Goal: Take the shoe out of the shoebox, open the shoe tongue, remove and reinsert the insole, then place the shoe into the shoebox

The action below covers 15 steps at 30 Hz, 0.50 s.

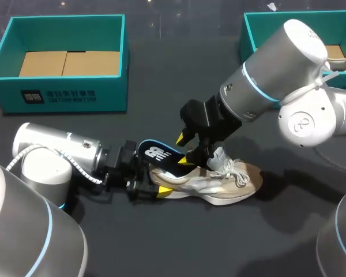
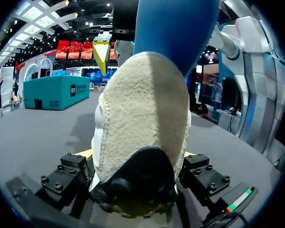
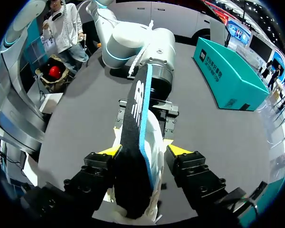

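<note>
Unboxed shoe [image 1: 230, 186], heel clamped in left gripper [image 1: 155, 182]; insole [image 1: 157, 153] half out toward ten o'clock; right gripper [image 1: 185, 149] hold untellable; reinsertion, boxing left.

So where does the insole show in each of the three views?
Head view: insole near the middle, sticking out of the shoe.
Left wrist view: blue underside, rising above the shoe's heel.
Right wrist view: black top side, rising out of the shoe.
Shared landmark: the shoe.

Head view above, looking down at table [image 1: 161, 242], wrist views close, facing each other across shoe [image 2: 142, 118]
</note>
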{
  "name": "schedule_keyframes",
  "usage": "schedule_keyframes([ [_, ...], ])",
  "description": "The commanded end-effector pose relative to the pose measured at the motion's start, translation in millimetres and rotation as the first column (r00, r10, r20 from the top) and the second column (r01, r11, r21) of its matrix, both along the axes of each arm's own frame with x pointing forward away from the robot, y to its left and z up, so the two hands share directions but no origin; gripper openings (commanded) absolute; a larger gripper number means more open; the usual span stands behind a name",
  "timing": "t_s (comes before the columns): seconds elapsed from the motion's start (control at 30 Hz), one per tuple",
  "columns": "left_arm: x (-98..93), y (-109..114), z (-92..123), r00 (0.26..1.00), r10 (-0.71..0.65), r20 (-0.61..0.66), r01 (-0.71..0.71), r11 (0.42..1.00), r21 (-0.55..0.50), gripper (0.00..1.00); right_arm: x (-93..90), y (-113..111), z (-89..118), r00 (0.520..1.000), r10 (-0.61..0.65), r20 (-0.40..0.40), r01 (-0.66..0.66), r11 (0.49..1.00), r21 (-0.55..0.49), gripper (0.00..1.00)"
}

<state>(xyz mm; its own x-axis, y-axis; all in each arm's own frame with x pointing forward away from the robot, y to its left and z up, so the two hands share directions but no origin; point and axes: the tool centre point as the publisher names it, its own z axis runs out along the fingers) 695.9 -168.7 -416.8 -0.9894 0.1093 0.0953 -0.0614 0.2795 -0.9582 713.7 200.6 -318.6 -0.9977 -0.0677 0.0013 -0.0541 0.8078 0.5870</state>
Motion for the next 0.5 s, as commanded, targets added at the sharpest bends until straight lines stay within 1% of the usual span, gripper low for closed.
schedule_keyframes([
  [0.03, -0.4, 3.2, -4.1, 1.0, 0.0, 0.001, 0.0, 1.0, 0.001, 0.0, 4.6, -5.5, -2.2, 0.999, 0.003, -0.046, -0.001, 0.998, 0.056, 0.56],
  [0.1, -0.4, 3.2, -4.1, 1.0, 0.0, 0.001, 0.0, 1.0, 0.001, 0.0, 5.5, -5.5, -2.1, 0.998, 0.007, -0.069, -0.001, 0.996, 0.092, 0.55],
  [0.2, -0.4, 3.2, -4.1, 1.0, 0.0, 0.001, 0.0, 1.0, 0.001, 0.0, 7.6, -3.7, -4.0, 0.994, 0.014, -0.108, -0.001, 0.993, 0.118, 0.56],
  [0.23, -0.4, 3.2, -4.1, 1.0, 0.0, 0.001, 0.0, 1.0, 0.001, 0.0, 8.0, -2.3, -4.8, 0.993, 0.02, -0.117, -0.005, 0.992, 0.124, 0.55],
  [0.3, -0.4, 3.2, -4.1, 1.0, 0.0, 0.001, 0.0, 1.0, 0.001, 0.0, 8.2, 1.2, -6.1, 0.991, 0.032, -0.133, -0.015, 0.992, 0.128, 0.51],
  [0.5, -0.4, 3.2, -4.1, 1.0, 0.0, 0.001, 0.0, 1.0, 0.001, 0.0, 5.5, 12.3, -5.3, 0.984, 0.059, -0.168, -0.039, 0.992, 0.117, 0.53],
])
